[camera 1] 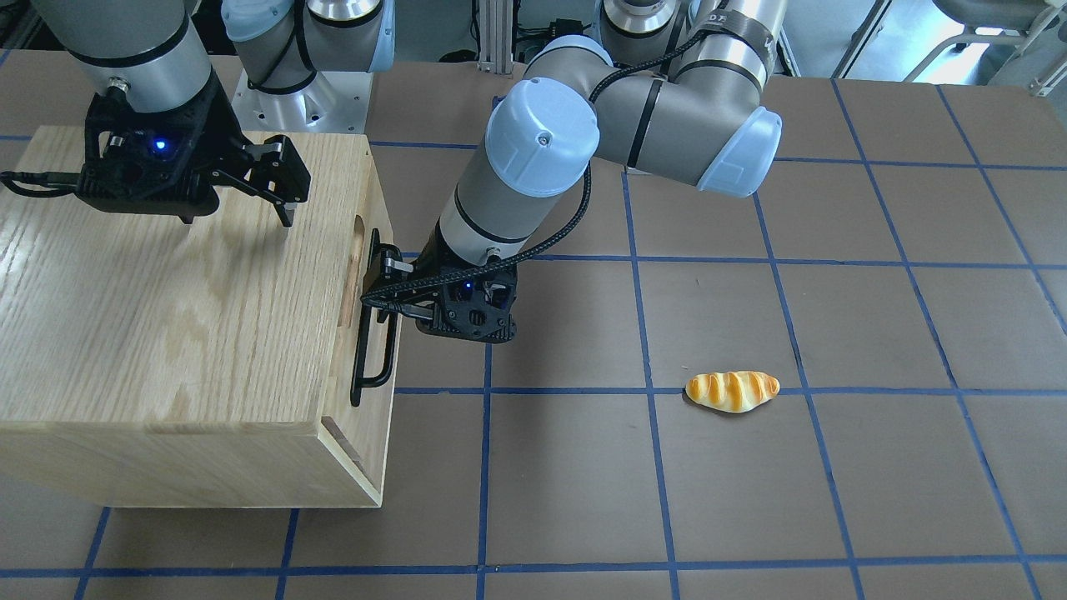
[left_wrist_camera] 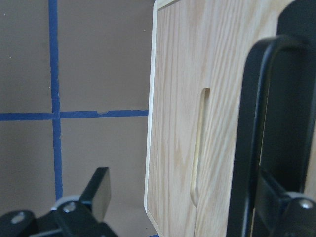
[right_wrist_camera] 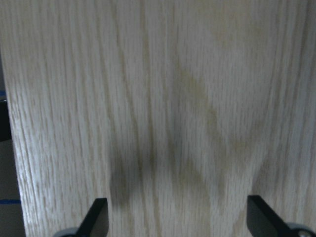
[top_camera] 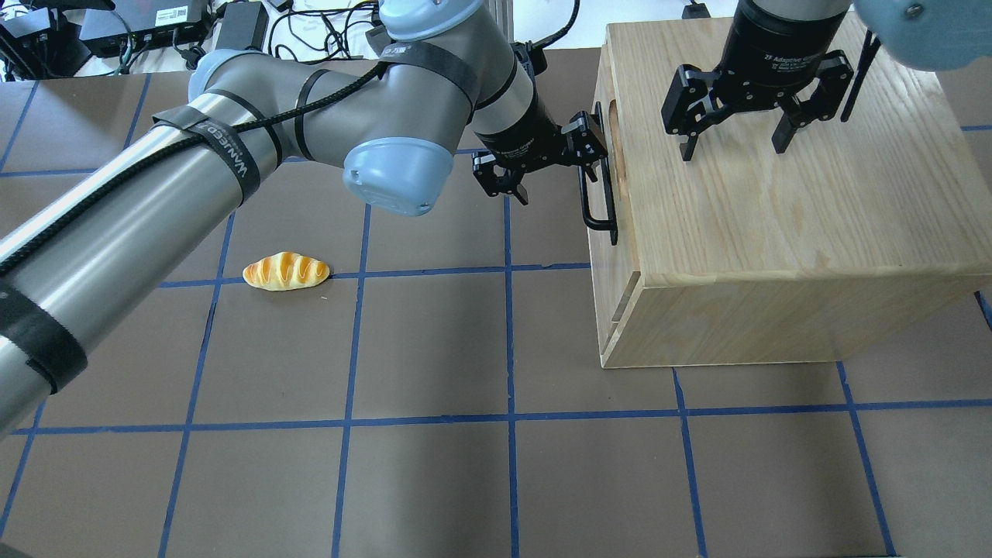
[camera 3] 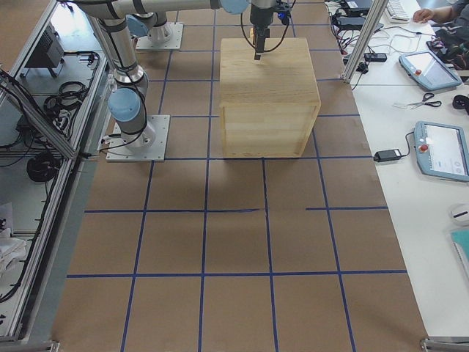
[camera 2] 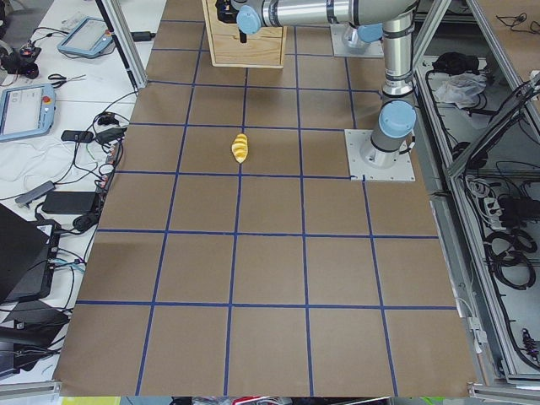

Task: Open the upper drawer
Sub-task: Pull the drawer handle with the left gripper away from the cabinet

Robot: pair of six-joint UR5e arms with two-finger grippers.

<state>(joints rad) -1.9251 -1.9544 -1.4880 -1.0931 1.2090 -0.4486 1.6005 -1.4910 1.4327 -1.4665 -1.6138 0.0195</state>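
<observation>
The drawer [left_wrist_camera: 173,98] is shut, its front flush with the cabinet [top_camera: 775,225], which stands on the bench [top_camera: 434,349]. None of the opening is done as far as the views show.

The left end effector [top_camera: 552,172] is at the drawer's handle [left_wrist_camera: 247,148]. Its jaws are spread wide and hold nothing. The wrist view shows the bar between the two fingers, one of them [left_wrist_camera: 98,192] well out from the front. So I judge the approach is made, and the pull is left to do.

The right end effector [top_camera: 732,147] is also spread wide and empty above the cabinet top. I cannot tell whether its tips touch the wood. It may be placed to steady the cabinet during the pull.

A roll [top_camera: 285,271] lies well apart on the bench.
</observation>
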